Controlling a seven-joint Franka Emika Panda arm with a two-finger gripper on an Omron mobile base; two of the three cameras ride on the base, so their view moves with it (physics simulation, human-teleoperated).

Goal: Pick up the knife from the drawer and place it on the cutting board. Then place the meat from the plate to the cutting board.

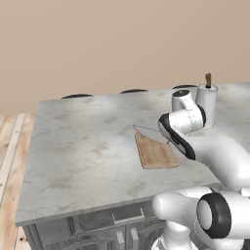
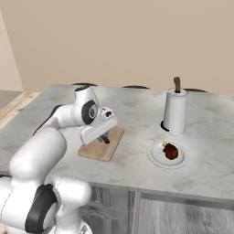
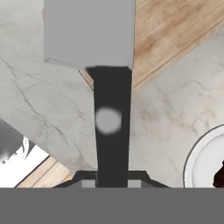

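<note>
Two-finger gripper [image 3: 112, 181] pinching black-handled, silver-bladed knife [image 3: 112, 118]; best lowered flat onto light-brown wooden cutting board [image 2: 101, 145] beneath the jaws before letting go.

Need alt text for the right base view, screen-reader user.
The white arm's gripper holds the knife low over the cutting board on a grey marble counter. To the right, the meat sits on the plate, with a tall white cylinder behind it.

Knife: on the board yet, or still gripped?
Gripped. Knife handle sits between the gripper fingertips, blade over the cutting board; whether it touches the board, cannot tell.
</note>
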